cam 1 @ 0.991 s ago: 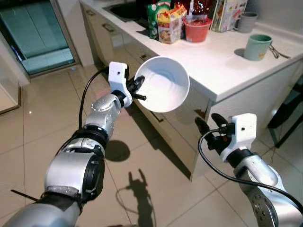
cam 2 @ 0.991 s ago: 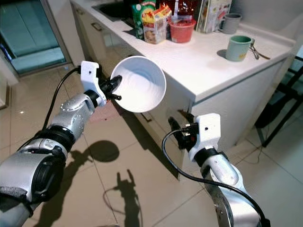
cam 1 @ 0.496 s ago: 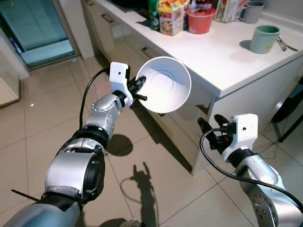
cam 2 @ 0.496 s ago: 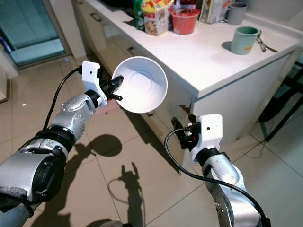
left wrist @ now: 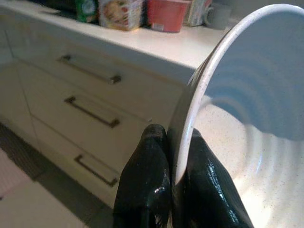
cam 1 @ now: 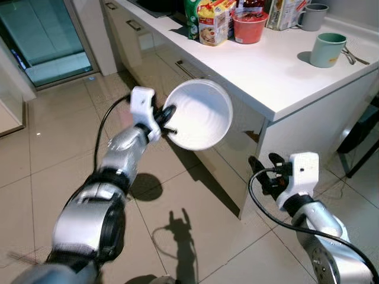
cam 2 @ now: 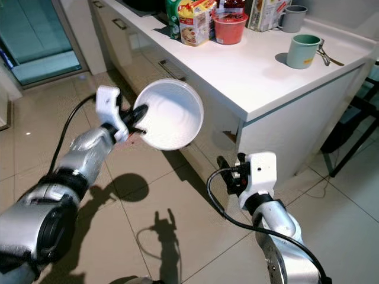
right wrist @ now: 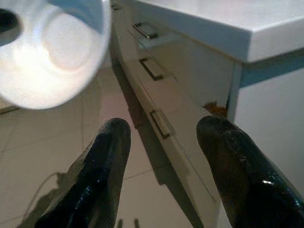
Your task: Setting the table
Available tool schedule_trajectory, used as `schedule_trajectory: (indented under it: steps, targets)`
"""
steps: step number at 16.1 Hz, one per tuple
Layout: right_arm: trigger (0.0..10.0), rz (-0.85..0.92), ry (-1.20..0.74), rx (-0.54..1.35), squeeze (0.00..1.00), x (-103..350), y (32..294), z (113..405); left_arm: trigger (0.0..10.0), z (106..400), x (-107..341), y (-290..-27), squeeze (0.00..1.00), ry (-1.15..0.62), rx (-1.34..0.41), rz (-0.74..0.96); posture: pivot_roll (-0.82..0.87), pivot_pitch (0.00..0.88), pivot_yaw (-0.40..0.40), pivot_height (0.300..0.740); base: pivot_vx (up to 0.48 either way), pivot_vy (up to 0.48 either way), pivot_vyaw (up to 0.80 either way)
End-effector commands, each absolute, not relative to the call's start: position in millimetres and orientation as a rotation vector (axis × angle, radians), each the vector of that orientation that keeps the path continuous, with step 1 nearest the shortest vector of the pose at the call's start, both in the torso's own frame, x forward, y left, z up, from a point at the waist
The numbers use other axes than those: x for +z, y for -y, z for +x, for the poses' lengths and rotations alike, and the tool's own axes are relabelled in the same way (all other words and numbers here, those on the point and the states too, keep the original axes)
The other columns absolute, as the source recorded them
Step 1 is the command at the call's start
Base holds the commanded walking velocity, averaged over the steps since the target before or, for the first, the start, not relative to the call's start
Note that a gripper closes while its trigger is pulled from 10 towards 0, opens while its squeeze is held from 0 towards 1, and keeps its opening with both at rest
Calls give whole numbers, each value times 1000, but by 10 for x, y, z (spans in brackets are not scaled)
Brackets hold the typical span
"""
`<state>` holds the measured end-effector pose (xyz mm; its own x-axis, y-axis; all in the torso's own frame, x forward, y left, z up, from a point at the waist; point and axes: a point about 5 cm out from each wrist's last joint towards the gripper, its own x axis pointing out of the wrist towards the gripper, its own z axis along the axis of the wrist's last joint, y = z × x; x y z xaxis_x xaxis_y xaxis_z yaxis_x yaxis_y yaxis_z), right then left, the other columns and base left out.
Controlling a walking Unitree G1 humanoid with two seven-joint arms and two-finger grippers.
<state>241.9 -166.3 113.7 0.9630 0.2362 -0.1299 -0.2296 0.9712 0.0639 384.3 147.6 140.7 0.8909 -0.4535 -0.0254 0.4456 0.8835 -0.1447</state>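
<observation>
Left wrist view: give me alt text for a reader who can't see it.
The left tool pinches the rim of a white bowl between its black fingers. Behind it stand white drawers with metal handles under a white counter holding packets and a red tub.

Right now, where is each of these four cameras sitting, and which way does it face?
Left and right eye views: on the head, looking down at the tiled floor, the white counter, both silver arms.
Left wrist view: along the left tool, fingers pinching the white bowl rim, toward the drawers.
Right wrist view: along the open right tool, toward the drawers.
Shared: bowl, counter.
</observation>
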Motion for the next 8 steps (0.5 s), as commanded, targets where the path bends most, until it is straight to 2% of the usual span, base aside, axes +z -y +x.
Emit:
schedule_trajectory:
  steps: [1, 2, 4, 8]
  targets:
    - [10000, 35, -139, 241, 0, 1104, 1646, 2423, 0, 3866, 1547, -1639, 27, 3, -437, -135, -37, 0, 88, 740, 0, 0, 0]
    - [10000, 34, -156, 243, 0, 1027, 1651, 2423, 0, 3775, 1461, -1843, 27, -2, -407, -121, -16, 0, 80, 740, 0, 0, 0]
    - [10000, 29, -163, 248, 0, 980, 1643, 2427, 0, 3679, 1373, -2010, 20, -19, -380, -109, -4, 0, 78, 740, 0, 0, 0]
    - [10000, 14, -140, 264, 0, 923, 1562, 2488, 0, 3256, 1037, -2327, 20, -65, -345, -141, 25, 0, 64, 740, 0, 0, 0]
